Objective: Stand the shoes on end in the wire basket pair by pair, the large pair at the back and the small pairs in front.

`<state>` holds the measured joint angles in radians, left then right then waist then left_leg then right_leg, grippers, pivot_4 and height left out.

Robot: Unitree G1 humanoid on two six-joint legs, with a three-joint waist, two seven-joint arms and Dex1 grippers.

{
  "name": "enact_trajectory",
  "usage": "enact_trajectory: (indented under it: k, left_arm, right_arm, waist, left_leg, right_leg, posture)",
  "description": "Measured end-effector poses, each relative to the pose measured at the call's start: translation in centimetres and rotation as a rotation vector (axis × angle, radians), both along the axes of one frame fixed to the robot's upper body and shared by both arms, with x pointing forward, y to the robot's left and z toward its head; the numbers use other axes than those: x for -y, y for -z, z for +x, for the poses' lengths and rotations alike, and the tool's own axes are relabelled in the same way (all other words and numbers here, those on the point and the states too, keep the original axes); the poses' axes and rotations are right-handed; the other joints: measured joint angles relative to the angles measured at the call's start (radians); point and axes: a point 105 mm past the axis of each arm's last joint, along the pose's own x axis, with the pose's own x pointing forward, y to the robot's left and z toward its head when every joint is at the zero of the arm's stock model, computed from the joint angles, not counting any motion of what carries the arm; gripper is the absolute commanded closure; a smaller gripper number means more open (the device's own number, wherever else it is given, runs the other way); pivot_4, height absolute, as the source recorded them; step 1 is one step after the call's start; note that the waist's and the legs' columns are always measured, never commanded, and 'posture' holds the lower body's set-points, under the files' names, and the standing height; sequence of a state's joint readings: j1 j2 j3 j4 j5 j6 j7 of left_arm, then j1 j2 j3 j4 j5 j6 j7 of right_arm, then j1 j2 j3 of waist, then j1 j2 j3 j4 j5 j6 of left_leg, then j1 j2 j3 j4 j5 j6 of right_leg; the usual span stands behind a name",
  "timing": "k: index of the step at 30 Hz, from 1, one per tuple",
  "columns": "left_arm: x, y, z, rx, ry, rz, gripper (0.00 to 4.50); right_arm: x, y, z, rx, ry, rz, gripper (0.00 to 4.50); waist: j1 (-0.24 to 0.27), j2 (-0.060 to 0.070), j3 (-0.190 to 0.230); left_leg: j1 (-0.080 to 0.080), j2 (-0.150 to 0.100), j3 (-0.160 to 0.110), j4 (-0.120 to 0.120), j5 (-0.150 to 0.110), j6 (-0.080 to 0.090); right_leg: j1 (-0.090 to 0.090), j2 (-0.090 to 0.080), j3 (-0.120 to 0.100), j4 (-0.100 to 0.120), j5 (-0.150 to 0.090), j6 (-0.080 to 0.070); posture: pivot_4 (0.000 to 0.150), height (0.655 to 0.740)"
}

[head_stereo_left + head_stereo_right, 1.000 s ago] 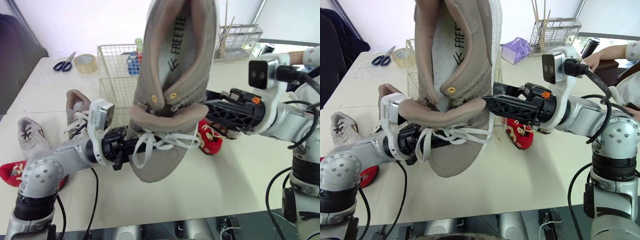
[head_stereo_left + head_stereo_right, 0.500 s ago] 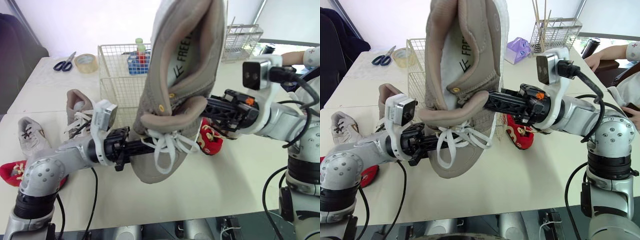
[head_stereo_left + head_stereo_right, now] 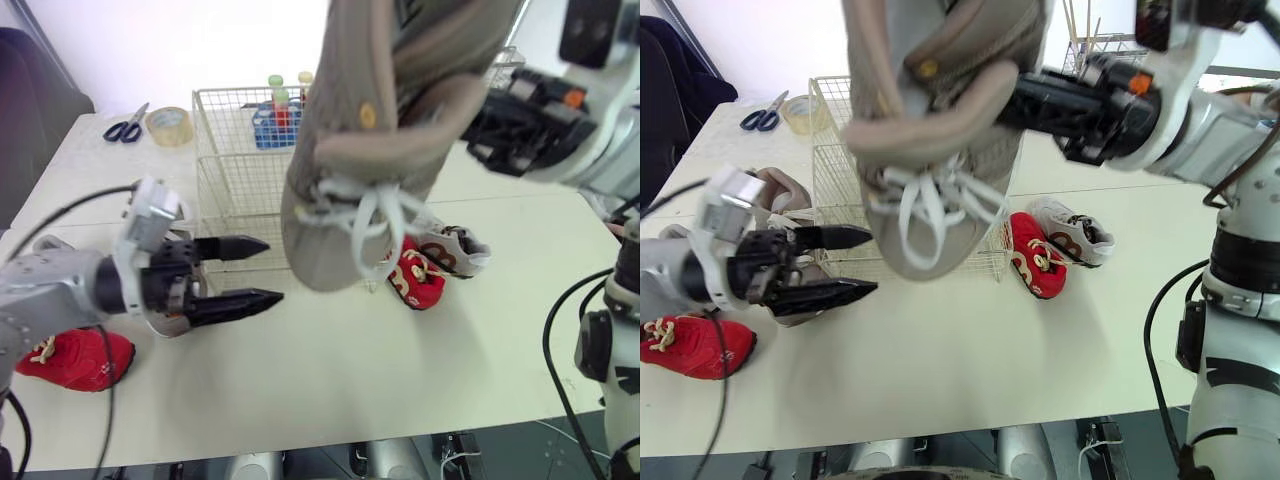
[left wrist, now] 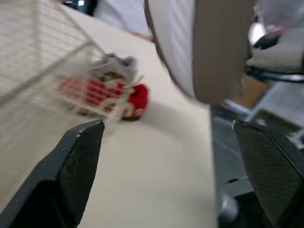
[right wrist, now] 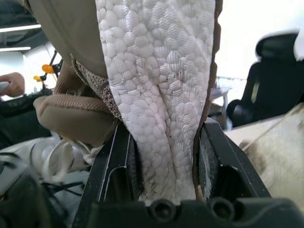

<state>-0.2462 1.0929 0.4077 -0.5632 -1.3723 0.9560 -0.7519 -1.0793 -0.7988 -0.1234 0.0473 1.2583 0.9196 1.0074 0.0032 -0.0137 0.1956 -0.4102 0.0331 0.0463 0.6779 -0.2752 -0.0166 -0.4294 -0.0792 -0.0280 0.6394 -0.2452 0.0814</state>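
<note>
My right gripper [image 3: 1025, 98] is shut on the middle of a large tan shoe [image 3: 340, 200], clamping its white sole [image 5: 156, 71]. The shoe hangs toe down, laces dangling, just in front of the wire basket [image 3: 235, 150]. My left gripper [image 3: 272, 270] stands open and holds nothing, high over the table to the left of the shoe's toe. The other large tan shoe [image 3: 775, 183] lies behind the left wrist. A small red shoe [image 3: 415, 282] and a small white shoe [image 3: 452, 247] lie right of the basket. Another red shoe [image 3: 75, 357] lies at the front left.
Behind the basket stands a blue rack of tubes [image 3: 275, 118]. Scissors [image 3: 127, 129] and a tape roll [image 3: 172, 125] lie at the far left. A wire rack [image 3: 1102, 60] stands at the back right. The table's front edge runs well in front of the left gripper.
The left gripper let go of the tan shoe, opened and pulled back to the left. The right gripper closed on the shoe and raised it higher in front of the basket.
</note>
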Motion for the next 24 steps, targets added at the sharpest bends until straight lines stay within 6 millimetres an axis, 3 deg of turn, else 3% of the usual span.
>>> enact_trajectory:
  k: [4,7,12,19,24]
  left_arm:
    - [-1.2,-2.3,0.5,0.094,-0.108,-0.005,0.04]
    - [-1.2,-2.9,0.6,0.129,-0.156,-0.008,0.04]
    - [-2.0,-2.8,-0.2,0.127,-0.193,0.037,0.04]
    - [-3.3,-2.1,-0.9,0.096,-0.244,0.016,0.04]
    - [-3.1,-1.6,-1.2,0.088,-0.242,0.014,0.04]
  right_arm:
    - [1.9,-2.3,3.9,0.129,0.117,0.047,3.34]
    - [1.8,-3.6,6.8,0.230,0.183,0.066,3.34]
    - [1.0,-3.4,9.5,0.359,0.269,-0.045,3.34]
    - [-1.4,-2.3,10.5,0.426,0.242,-0.122,3.34]
    - [-2.8,-1.0,10.7,0.421,0.197,-0.152,3.34]
  waist:
    - [-0.003,0.001,0.000]
    - [-0.017,0.000,0.001]
    - [-0.025,0.000,0.001]
    - [-0.025,0.000,0.002]
    - [-0.025,0.001,0.002]
  left_leg:
    - [0.000,0.000,0.002,-0.002,0.000,0.001]
    - [0.000,0.000,0.002,-0.005,0.000,0.001]
    - [0.000,0.000,0.004,-0.016,0.000,-0.001]
    - [0.000,0.000,0.005,-0.020,0.002,-0.003]
    - [0.000,0.000,0.005,-0.017,0.002,-0.005]
  right_leg:
    - [0.000,-0.001,0.000,-0.003,0.000,0.000]
    - [0.000,-0.001,0.000,-0.005,0.002,0.004]
    - [-0.006,0.000,0.001,-0.006,0.003,0.005]
    - [-0.008,-0.001,0.000,-0.006,0.003,0.005]
    - [-0.007,-0.001,0.000,-0.005,0.003,0.004]
  posture:
    - [0.150,0.7400]
    - [0.150,0.7400]
    - [0.150,0.7400]
    - [0.150,0.7400]
    - [0.150,0.7400]
